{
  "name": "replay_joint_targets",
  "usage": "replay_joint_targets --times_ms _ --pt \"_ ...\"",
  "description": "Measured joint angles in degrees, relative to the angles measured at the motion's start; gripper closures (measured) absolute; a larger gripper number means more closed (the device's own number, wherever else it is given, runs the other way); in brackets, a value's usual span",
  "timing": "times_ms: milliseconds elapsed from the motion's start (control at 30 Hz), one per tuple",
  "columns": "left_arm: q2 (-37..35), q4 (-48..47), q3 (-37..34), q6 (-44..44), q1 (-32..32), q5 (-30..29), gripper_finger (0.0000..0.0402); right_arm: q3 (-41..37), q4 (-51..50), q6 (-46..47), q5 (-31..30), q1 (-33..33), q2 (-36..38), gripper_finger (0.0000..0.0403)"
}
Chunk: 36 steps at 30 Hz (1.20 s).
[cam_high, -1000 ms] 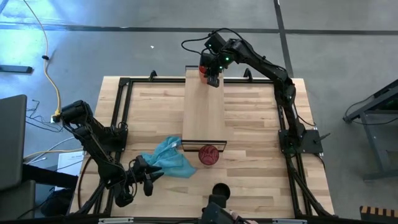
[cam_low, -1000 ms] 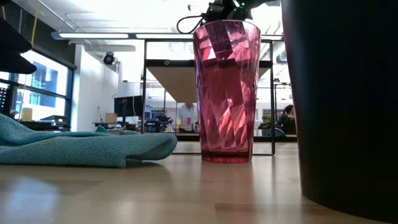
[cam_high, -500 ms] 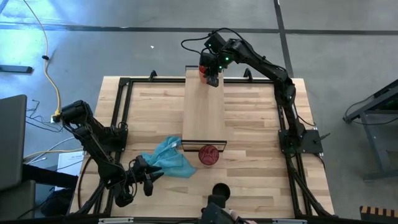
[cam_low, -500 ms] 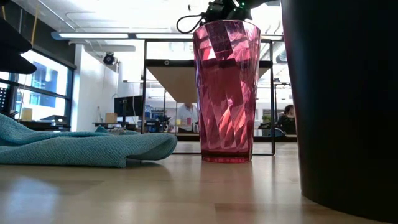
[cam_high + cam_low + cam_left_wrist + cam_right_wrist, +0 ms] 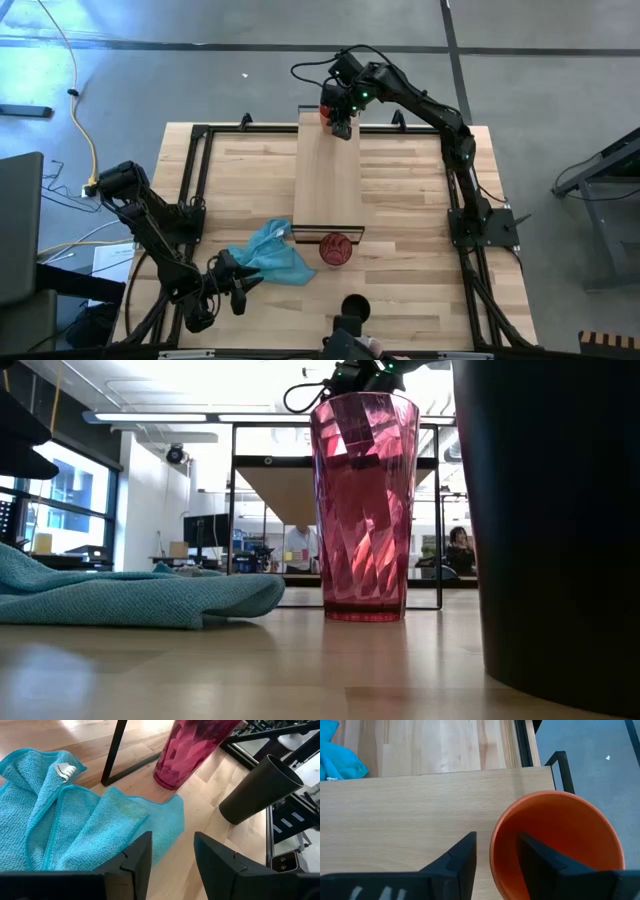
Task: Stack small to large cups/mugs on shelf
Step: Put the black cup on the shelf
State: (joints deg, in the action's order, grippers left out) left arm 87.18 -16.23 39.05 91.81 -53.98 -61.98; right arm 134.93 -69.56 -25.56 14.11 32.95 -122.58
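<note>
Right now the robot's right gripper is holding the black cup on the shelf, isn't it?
Not quite: the right gripper is open astride the orange cup's rim at the far end of the shelf, as the right wrist view shows. The black cup stands on the table.

no readable text, labels, brands, numbers or signs anywhere

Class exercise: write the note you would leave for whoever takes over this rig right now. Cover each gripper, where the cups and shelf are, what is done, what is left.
Right gripper: at the shelf's far end, fingers astride the orange cup's rim, one inside, one outside.
Left gripper: open, idle by the blue cloth at the near left.
Pink cup and black cup stand on the table, off the shelf.
Done: orange cup on the shelf.
Left: the other two cups.
</note>
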Motion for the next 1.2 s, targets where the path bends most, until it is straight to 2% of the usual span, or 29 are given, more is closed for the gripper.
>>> replay_joint_targets --times_ms 300,700,867,1200 --pt "0.0 -0.25 0.0 0.0 0.0 -0.01 0.0268 0.0 0.5 0.0 -0.29 -0.04 1.46 0.0271" --pt "0.0 -0.7 0.0 -0.37 0.0 -0.24 0.0268 0.02 -0.16 0.0 -0.44 -2.18 7.61 0.0271" --pt "0.0 -0.68 0.0 -0.46 0.0 -0.24 0.0268 0.07 -4.36 0.25 -0.43 -4.79 11.55 0.0271" --pt "0.0 -0.27 0.0 -1.63 0.02 -1.56 0.0268 0.07 -16.24 6.35 -0.42 -11.11 18.51 0.0271"
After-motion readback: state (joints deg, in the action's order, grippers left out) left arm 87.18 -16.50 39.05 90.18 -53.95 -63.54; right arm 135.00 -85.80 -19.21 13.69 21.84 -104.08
